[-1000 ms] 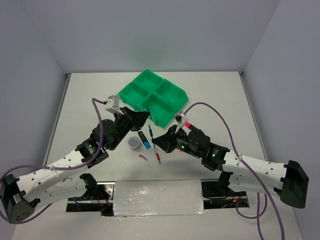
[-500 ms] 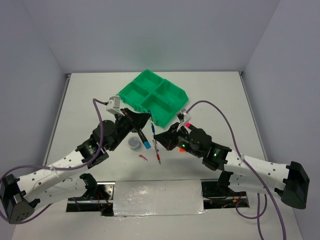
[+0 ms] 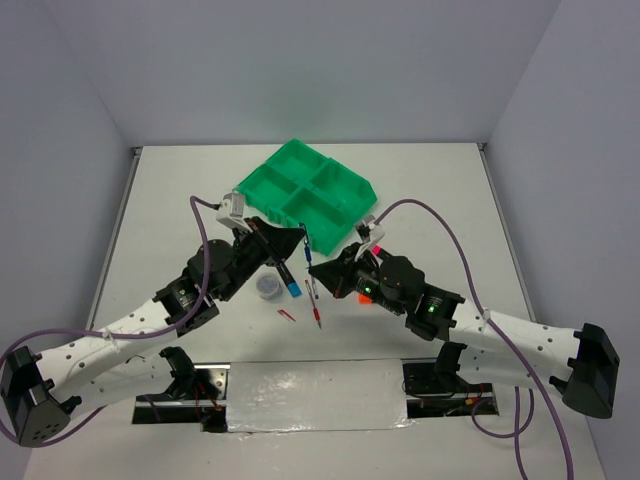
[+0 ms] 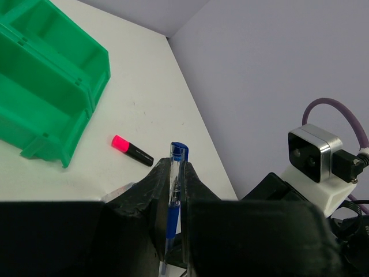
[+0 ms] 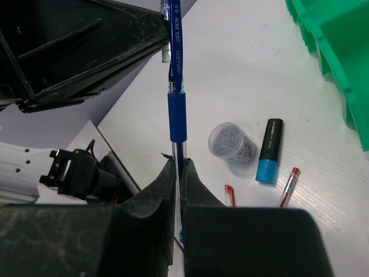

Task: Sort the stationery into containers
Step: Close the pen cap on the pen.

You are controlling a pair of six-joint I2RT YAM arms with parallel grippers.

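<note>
Worktop: white, walled at the far, left and right edges.
Green tray: toward the far edge, about midway between left and right, set cornerwise; four square compartments in a two-by-two grid.
Loose items near the middle of the worktop: blue-capped highlighter with a black body; round clear tin of small coloured clips just beside it; red pen and small red piece a little nearer the near edge; all apart from the tray.
Pink-capped highlighter: lying alone just on the near side of the tray's right corner, toward the right edge.
In the way: left gripper and right gripper, met tip to tip above the loose items and just short of the tray's near corner.
Blue pen: lifted off the worktop near its middle, spanning from one gripper to the other; clear barrel, blue grip sleeve, blue top end, printed "0.5".
Left jaws: narrow, closed on the pen close to its top end.
Right jaws: narrow, pinched on the pen just below the grip sleeve.
Hidden: writing tip, inside the pen's cap; parts of the pen from above, covered by both grippers.
Cut off: tray in both wrist views, only one side showing.
</note>
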